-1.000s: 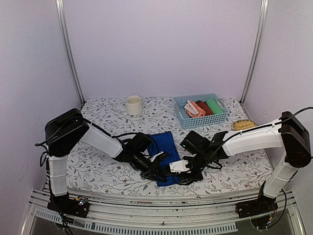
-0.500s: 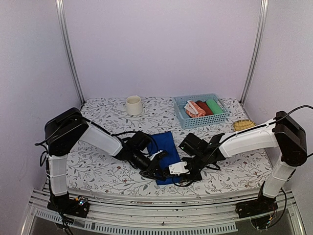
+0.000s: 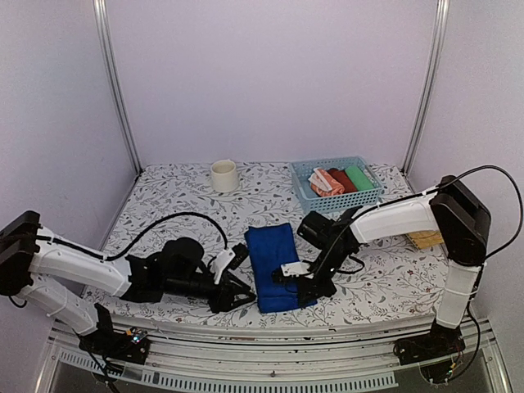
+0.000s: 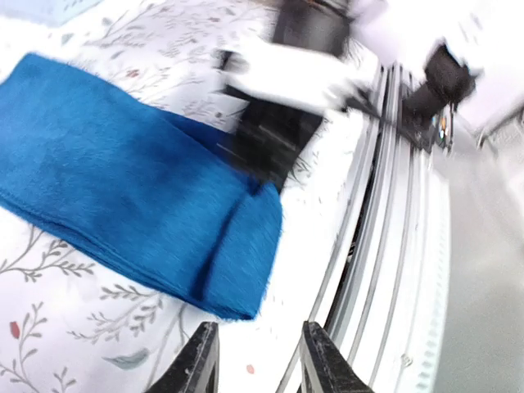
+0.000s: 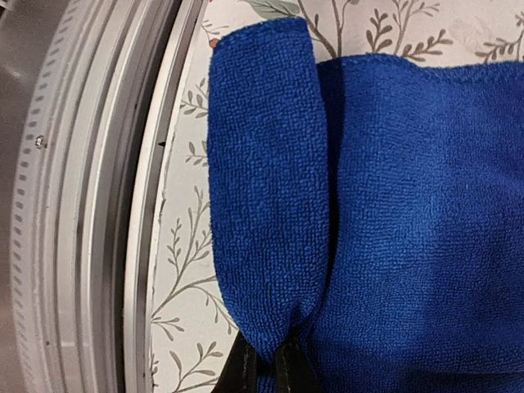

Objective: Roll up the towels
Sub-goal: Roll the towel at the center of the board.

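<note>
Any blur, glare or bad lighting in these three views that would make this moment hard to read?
Left wrist view: motion blur, the towel soft-edged and the right gripper smeared. Right wrist view: sharp, the towel's weave crisp. Top view: even light, faint shadows, no glare.

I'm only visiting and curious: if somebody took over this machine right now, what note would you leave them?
Left claw: open and empty, just left of the blue towel, not touching it.
Right claw: shut on the blue towel's folded near edge.
Blue towel: flat on the table, only its near end turned over once.
Orange patterned towel: rolled, in the basket beside a red roll and a green roll.
Done: orange towel rolled.
Left: roll up the rest of the blue towel.
</note>
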